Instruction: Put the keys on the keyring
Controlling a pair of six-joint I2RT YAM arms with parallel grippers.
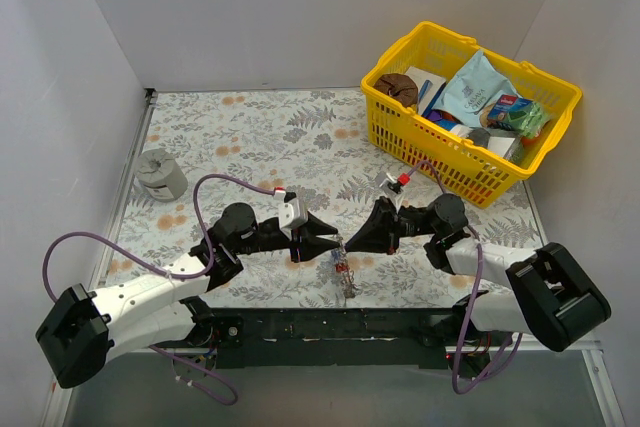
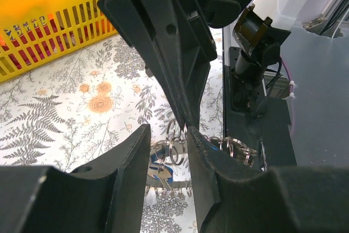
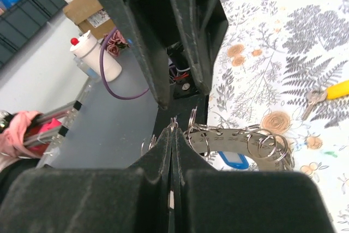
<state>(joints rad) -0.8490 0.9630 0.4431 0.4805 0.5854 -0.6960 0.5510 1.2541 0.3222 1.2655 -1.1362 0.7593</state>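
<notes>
The keyring, a flat numbered metal band [image 3: 245, 140] strung with several small split rings, hangs between the two grippers well above the table [image 1: 345, 272]. My right gripper [image 3: 173, 130] is shut on one small ring at the band's top; it also shows in the top view [image 1: 353, 239]. My left gripper [image 2: 168, 135] is open, its fingers [image 2: 131, 151] either side of the hanging rings, tip to tip with the right one [image 1: 333, 241]. The blue key [image 2: 162, 171] hangs on the band [image 3: 234, 160]. The yellow key [image 3: 339, 89] lies loose on the table. I cannot make out the red key.
A yellow basket [image 1: 425, 152] full of packets stands at the back right. A grey cylinder [image 1: 160, 173] sits at the left edge. The black base rail [image 1: 330, 325] runs along the near edge just below the grippers.
</notes>
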